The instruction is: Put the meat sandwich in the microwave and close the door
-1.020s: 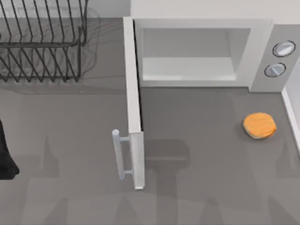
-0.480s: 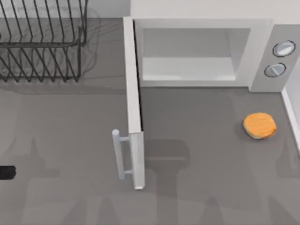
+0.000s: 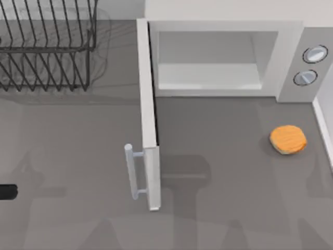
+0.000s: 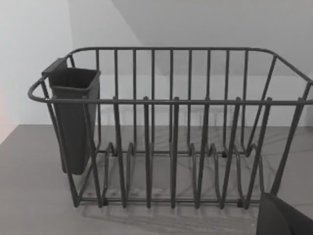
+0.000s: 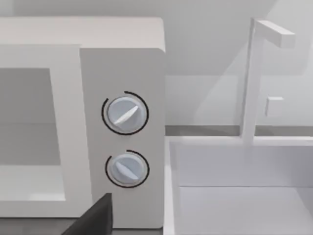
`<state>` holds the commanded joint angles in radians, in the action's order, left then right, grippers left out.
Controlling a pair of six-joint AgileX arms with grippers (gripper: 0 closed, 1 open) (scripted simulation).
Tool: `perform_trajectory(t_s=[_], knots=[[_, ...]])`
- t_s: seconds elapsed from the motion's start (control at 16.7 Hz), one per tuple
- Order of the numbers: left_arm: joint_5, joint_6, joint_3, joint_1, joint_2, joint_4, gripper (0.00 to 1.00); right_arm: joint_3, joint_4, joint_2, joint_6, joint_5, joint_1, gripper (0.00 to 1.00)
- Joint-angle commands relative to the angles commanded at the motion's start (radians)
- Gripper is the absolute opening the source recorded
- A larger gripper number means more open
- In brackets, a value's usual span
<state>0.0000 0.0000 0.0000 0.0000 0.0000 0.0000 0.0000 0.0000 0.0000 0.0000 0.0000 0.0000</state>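
The meat sandwich (image 3: 287, 139), a flat orange disc, lies on the grey table at the right, in front of the microwave's knob panel. The white microwave (image 3: 223, 26) stands at the back with its pale cavity showing. Its door (image 3: 148, 120) is swung wide open and juts toward the table's front, with the bar handle (image 3: 130, 172) on its left face. My left arm (image 3: 7, 191) pokes in as a black stub at the table's left edge. A dark part of my left gripper (image 4: 286, 220) shows before the rack. My right gripper (image 5: 95, 218) shows as a dark edge below the two knobs (image 5: 124, 113).
A dark wire dish rack (image 3: 47, 47) stands at the back left; the left wrist view shows a dark cup (image 4: 73, 122) hung on its end. A white raised rim (image 3: 323, 130) borders the table's right side, close to the sandwich.
My left arm has drawn back toward the table's left edge; the large black shape of a second ago is now a small stub. Sandwich and door have not moved.
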Motion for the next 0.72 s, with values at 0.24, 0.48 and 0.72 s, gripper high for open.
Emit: perform_trajectory(t_s=[0.24, 0.48, 0.72], knots=[[0.0, 0.0, 0.0, 0.0, 0.0, 0.0, 0.0, 0.0, 0.0, 0.0, 0.0, 0.0, 0.0, 1.0], [0.047, 0.0, 0.047, 0.045, -0.011, -0.056, 0.0, 0.0, 0.0, 0.0, 0.0, 0.0, 0.0, 1.0], [0.104, -0.001, 0.104, 0.104, -0.023, -0.129, 0.0, 0.0, 0.0, 0.0, 0.0, 0.0, 0.0, 1.0]])
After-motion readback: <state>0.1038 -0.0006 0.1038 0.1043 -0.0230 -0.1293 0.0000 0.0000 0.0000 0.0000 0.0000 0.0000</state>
